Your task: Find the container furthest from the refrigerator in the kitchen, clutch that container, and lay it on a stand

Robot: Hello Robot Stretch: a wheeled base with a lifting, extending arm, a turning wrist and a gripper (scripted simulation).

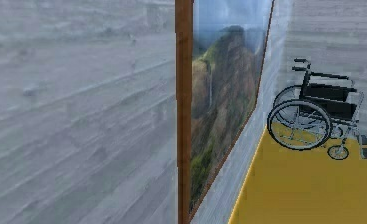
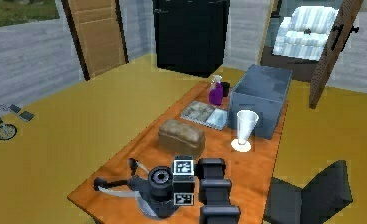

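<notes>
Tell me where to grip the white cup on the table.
Probably its narrow lower body, from the near, open side: the white cup stands upright and flares toward the rim, so it shouldn't slip down, and the grey box crowds its far side.

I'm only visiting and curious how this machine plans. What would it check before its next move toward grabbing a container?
1. Pincer free: ok. The pincer has only bare tabletop behind its far end, so it holds nothing.
2. Container in sight: ok. A white cup stands upright on the wooden table, near a grey box.
3. Right container chosen: cannot tell. Whether the black cabinet by the far wall is the refrigerator is unclear.
4. Way ahead: not ok. A wall with a framed landscape picture stands close in the forward view; a wheelchair waits beyond.
5. Stand located: cannot tell.
</notes>
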